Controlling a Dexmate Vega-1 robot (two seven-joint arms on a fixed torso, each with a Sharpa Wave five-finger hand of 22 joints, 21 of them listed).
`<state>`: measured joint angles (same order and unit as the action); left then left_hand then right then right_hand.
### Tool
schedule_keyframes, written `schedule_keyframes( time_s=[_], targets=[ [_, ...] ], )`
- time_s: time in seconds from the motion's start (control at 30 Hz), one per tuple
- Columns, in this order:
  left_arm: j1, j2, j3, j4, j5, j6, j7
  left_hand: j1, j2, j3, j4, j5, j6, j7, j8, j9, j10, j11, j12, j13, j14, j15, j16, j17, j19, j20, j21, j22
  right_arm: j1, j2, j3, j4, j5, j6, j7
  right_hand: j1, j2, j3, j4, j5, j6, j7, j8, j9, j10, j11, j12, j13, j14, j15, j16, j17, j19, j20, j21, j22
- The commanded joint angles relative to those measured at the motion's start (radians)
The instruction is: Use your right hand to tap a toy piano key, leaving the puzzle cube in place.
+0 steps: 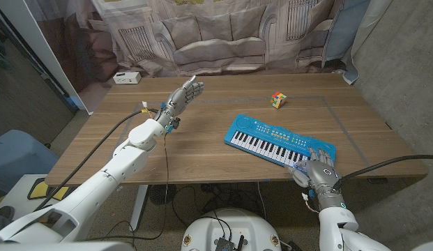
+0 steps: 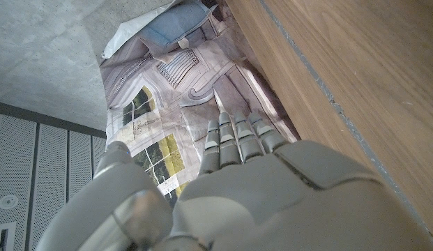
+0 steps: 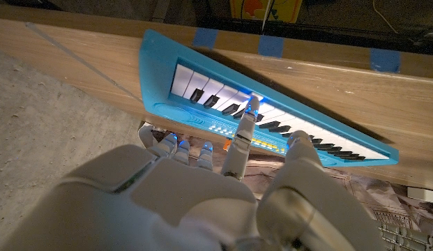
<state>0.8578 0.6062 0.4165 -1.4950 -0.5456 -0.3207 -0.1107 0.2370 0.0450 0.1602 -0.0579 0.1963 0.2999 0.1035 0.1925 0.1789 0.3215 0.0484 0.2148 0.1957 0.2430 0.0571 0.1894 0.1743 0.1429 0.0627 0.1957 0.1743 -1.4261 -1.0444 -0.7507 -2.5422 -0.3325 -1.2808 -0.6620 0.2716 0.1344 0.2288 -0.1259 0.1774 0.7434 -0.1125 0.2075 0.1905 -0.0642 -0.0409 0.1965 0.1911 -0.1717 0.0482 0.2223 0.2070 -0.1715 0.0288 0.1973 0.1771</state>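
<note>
Head view looks down on a brown wooden counter [image 1: 202,139] where a bright blue plastic toy piano with black and white keys [image 1: 272,139] lies at an angle on the robot's right half, its keys toward the near edge. Right hand [image 1: 315,171] sits over the piano's near right end, close to the counter's front edge, with its fingers [image 1: 302,159] reaching onto the white keys. Right wrist view shows that hand [image 3: 202,202] from behind: one finger is stretched out straight with its tip down on the keys of the piano [image 3: 202,90], while the others reach out over the blue casing and hold nothing. I cannot tell whether a key is actually pushed down.

A small multicoloured puzzle cube [image 1: 279,100] stands on the counter beyond the piano, toward the far edge, well apart from both hands and from the instrument.

Left hand [image 1: 185,94] is raised above the counter's left far part, well away from the piano, its fingers extended and slightly spread, gripping nothing. Left wrist view shows the back of this hand [image 2: 272,202] with the fingers [image 2: 233,139] side by side and straight, pointing at a printed grey fabric backdrop [image 2: 174,84].

A small white box [image 1: 125,77] sits at the far left corner of the counter
</note>
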Motion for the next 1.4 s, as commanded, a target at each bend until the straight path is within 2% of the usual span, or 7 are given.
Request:
schedule_keyframes(
  time_s=[0.03,0.2,0.6,0.87,1.03,1.17,1.4],
  targets=[
    [-0.01,-0.008,0.003,0.017,-0.002,-0.009,-0.01,0.0,0.007,0.005,-0.005,-0.003,0.003,0.0,-0.003,0.002,0.004,0.001,-0.003,0.002,0.006,0.001,-0.001,0.005,0.0,0.001,-0.001,0.003,-0.007,-0.002,0.012,-0.011,0.007,0.0,-0.022,0.001,-0.009,0.008,-0.001,-0.002,0.004,0.003,-0.001,0.001,0.005,0.003,0.008,0.002,-0.148,0.0,0.006,0.003,-0.087,0.012,0.009,0.003],
    [-0.011,-0.009,0.004,0.018,-0.003,-0.008,-0.01,0.0,0.008,0.005,-0.006,-0.003,0.003,0.001,-0.003,0.002,0.004,0.003,-0.003,0.003,0.007,0.001,-0.001,0.005,0.0,0.001,-0.001,0.003,-0.039,-0.002,0.051,-0.008,0.028,0.029,-0.037,0.002,-0.009,0.01,-0.002,-0.001,-0.005,0.003,-0.006,0.002,0.002,0.013,0.006,0.002,-0.132,0.003,0.011,0.002,-0.061,0.018,0.018,0.003],
    [-0.01,-0.011,0.005,0.02,-0.004,-0.008,-0.009,0.0,0.009,0.005,-0.006,-0.003,0.005,0.001,-0.002,0.002,0.007,-0.001,-0.002,0.003,0.008,0.0,-0.001,0.005,0.0,0.001,-0.001,0.003,-0.06,-0.006,0.063,-0.013,0.023,0.038,-0.057,0.003,-0.01,0.012,-0.003,-0.001,-0.004,0.0,-0.006,0.002,0.004,0.016,0.006,0.002,-0.127,0.004,0.012,0.002,-0.055,0.022,0.019,0.003],
    [-0.009,-0.009,0.006,0.022,-0.006,-0.001,-0.01,0.0,0.009,0.005,-0.007,-0.003,0.005,-0.001,-0.002,0.002,0.006,0.005,-0.003,0.003,0.009,0.0,0.0,0.005,0.0,0.001,0.0,0.003,-0.053,-0.004,0.058,-0.014,0.019,0.029,-0.053,0.004,-0.011,0.013,-0.003,-0.001,-0.011,-0.006,-0.009,0.002,-0.005,0.013,0.002,0.002,-0.125,0.002,0.012,0.002,-0.053,0.024,0.019,0.003],
    [-0.013,-0.012,0.007,0.03,-0.007,0.0,-0.014,0.0,0.01,0.005,-0.007,-0.003,0.005,-0.001,-0.002,0.002,0.007,0.0,-0.002,0.003,0.009,0.0,0.0,0.005,0.0,0.002,-0.001,0.003,-0.041,-0.002,0.048,-0.014,0.014,0.019,-0.049,0.004,-0.011,0.013,-0.003,-0.001,-0.017,-0.006,-0.011,0.003,-0.007,0.012,0.002,0.002,-0.126,0.004,0.011,0.002,-0.054,0.025,0.018,0.003],
    [-0.016,-0.014,0.008,0.035,-0.008,-0.003,-0.017,0.0,0.01,0.005,-0.008,-0.003,0.007,-0.002,-0.002,0.002,0.007,0.0,-0.002,0.003,0.009,0.001,-0.001,0.005,0.0,0.003,0.0,0.003,-0.032,-0.001,0.038,-0.017,0.009,0.005,-0.048,0.003,-0.012,0.015,-0.003,-0.002,-0.061,-0.001,-0.026,0.003,-0.013,0.012,0.0,0.002,-0.128,0.004,0.009,0.003,-0.054,0.026,0.016,0.003],
    [-0.019,-0.015,0.007,0.038,-0.009,-0.009,-0.021,0.001,0.012,0.006,-0.008,-0.003,0.008,-0.001,-0.002,0.002,0.008,0.002,-0.002,0.003,0.009,0.001,-0.001,0.005,-0.001,0.005,0.0,0.003,-0.04,0.006,0.049,-0.021,0.013,-0.001,-0.057,0.002,-0.018,0.017,-0.004,0.0,-0.17,0.015,-0.04,0.005,-0.048,0.042,-0.008,0.003,-0.139,0.011,0.002,0.004,-0.054,0.024,0.013,0.003]
  ],
)
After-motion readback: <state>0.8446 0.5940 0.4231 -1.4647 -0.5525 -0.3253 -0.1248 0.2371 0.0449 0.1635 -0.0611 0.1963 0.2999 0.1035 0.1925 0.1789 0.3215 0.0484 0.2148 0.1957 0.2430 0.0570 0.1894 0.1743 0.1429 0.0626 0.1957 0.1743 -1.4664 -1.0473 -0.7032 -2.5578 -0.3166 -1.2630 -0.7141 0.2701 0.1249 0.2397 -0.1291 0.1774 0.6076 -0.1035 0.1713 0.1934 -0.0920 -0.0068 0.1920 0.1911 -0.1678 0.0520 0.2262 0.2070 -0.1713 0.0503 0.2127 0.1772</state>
